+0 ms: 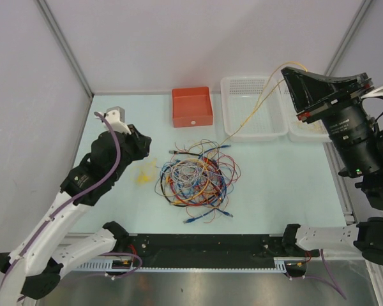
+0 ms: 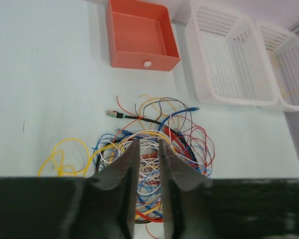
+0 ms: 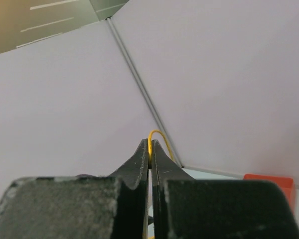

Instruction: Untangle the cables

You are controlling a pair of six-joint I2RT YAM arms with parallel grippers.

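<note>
The cables (image 1: 195, 178) lie in a tangled pile of red, blue, orange, white, yellow and black wires mid-table; they also show in the left wrist view (image 2: 159, 149). One thin yellow cable (image 1: 255, 111) stretches from the pile up and right to my right gripper (image 1: 286, 71), which is raised over the baskets. In the right wrist view that gripper (image 3: 150, 144) is shut on the yellow cable (image 3: 159, 133), which loops over its tips. My left gripper (image 1: 142, 146) is left of the pile; its jaws (image 2: 149, 142) stand a little apart, empty, above the tangle.
A separate yellow wire (image 1: 143, 173) lies loose left of the pile (image 2: 65, 157). A red box (image 1: 192, 106) stands behind the pile (image 2: 141, 35). Two white perforated baskets (image 1: 253, 131) (image 1: 306, 132) stand at the back right; the nearer one shows in the left wrist view (image 2: 229, 97).
</note>
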